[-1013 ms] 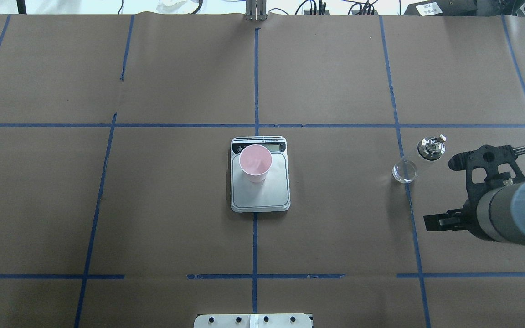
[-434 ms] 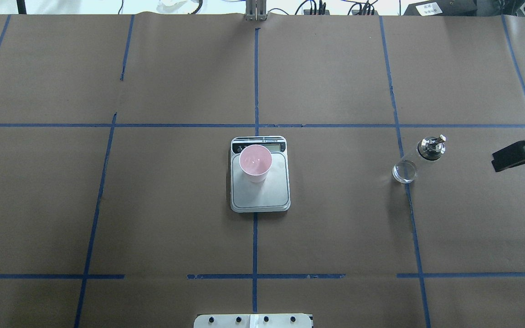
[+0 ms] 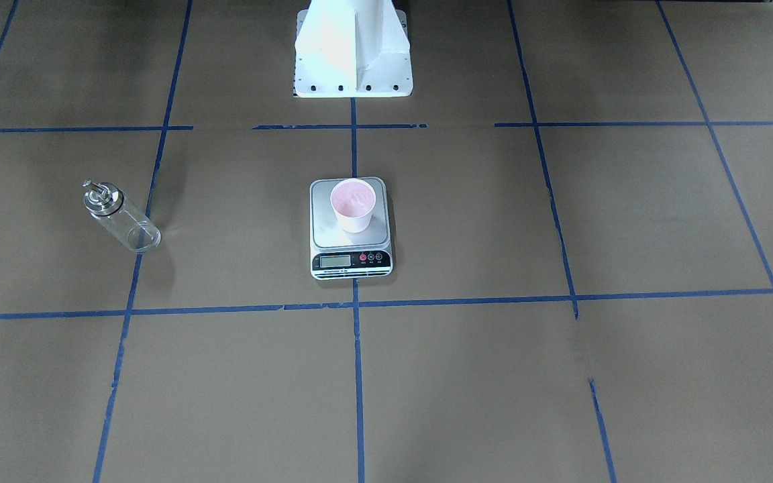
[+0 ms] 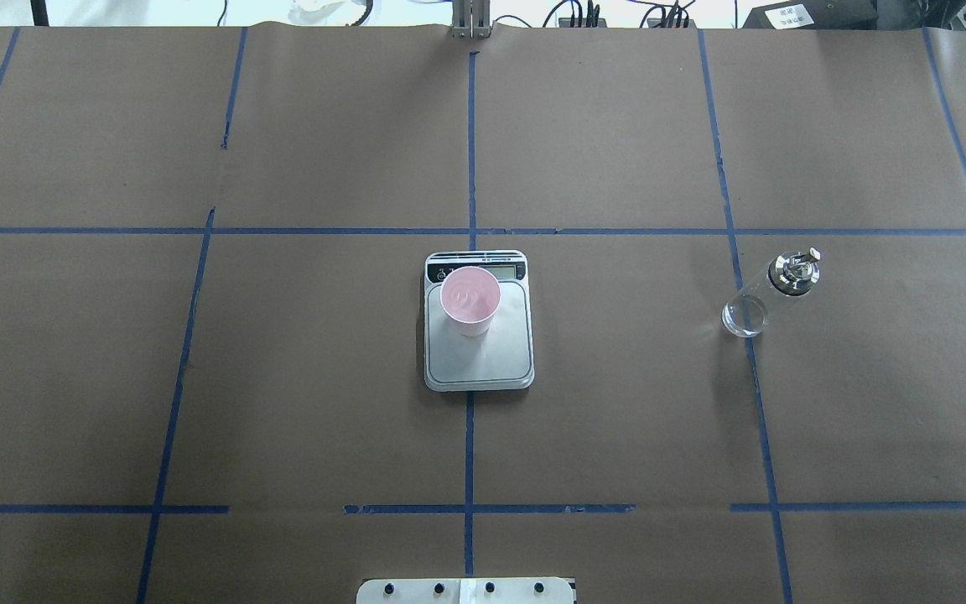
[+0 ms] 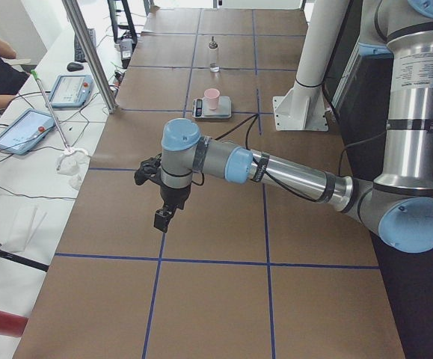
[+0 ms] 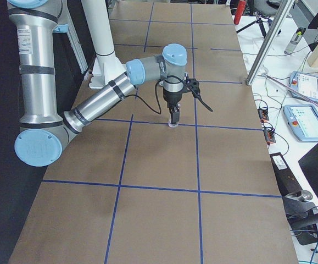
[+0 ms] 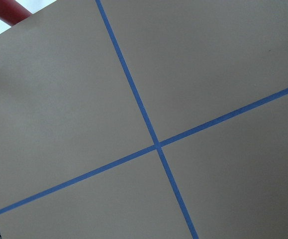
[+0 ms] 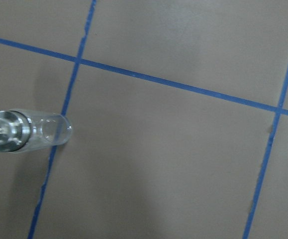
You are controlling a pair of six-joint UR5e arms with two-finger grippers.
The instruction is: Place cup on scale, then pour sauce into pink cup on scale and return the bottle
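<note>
– right tool (image 6: 173, 119) has swung clear of the overhead shot since a moment ago. nothing else has budged.
– and the cup (image 4: 470, 295)?
– upright on the scale (image 4: 479, 361), at the display end. the bottle (image 4: 764, 295) stands well apart on the tabletop (image 4: 282, 377), on a blue tape line (image 4: 758, 394).
– the tools?
– right one and left tool (image 5: 161, 218) hang over bare paper. open or closed, i can't tell.

Matt brown paper covering (image 4: 617, 403), blue tape lines (image 4: 469, 453), scale (image 4: 483, 361) with brushed steel platform and glossy black front, matt pale-pink paper-like cup (image 4: 470, 298), clear smooth glass bottle (image 4: 751, 306) with shiny metal cap (image 4: 793, 270)
</note>
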